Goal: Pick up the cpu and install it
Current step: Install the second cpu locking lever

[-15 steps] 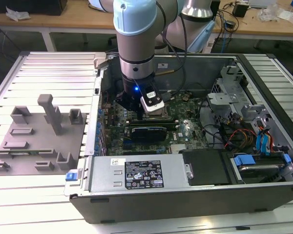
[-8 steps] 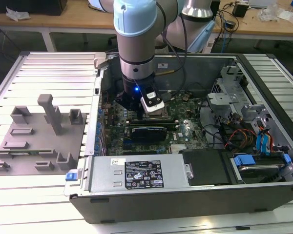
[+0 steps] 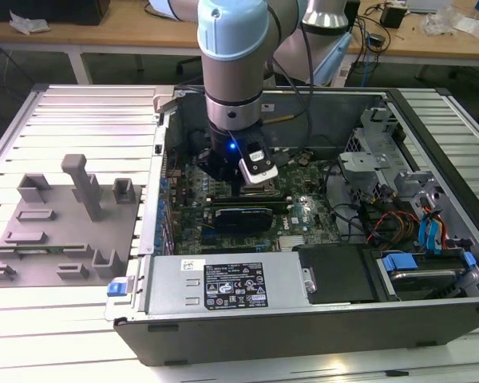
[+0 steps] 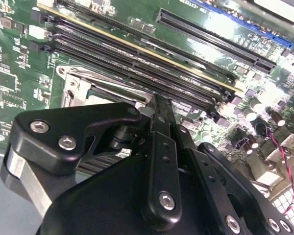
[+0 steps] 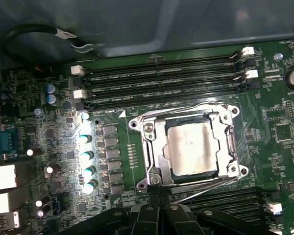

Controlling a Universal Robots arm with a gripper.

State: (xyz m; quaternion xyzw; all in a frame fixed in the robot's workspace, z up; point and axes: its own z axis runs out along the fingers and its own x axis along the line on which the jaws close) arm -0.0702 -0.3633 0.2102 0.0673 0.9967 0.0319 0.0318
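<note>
In the first wrist view the cpu [image 5: 191, 149], a pale silvery square with a darker rim, lies flat inside the metal socket frame [image 5: 152, 147] on the green motherboard. My gripper [image 5: 157, 190] stands just at the edge of that frame, beside the thin lever wire [image 5: 206, 188]. Its black fingers [image 4: 157, 110] are pressed together, and I see nothing between them. In the exterior view the gripper [image 3: 231, 187] hangs low over the board inside the open computer case, and the arm covers the socket.
Memory slots [image 5: 161, 78] run along both sides of the socket. A long grey box with a white label [image 3: 223, 283] lies along the case's front. A drive cage with cables [image 3: 383, 183] is at the exterior view's right, and a grey fixture [image 3: 56, 231] at its left.
</note>
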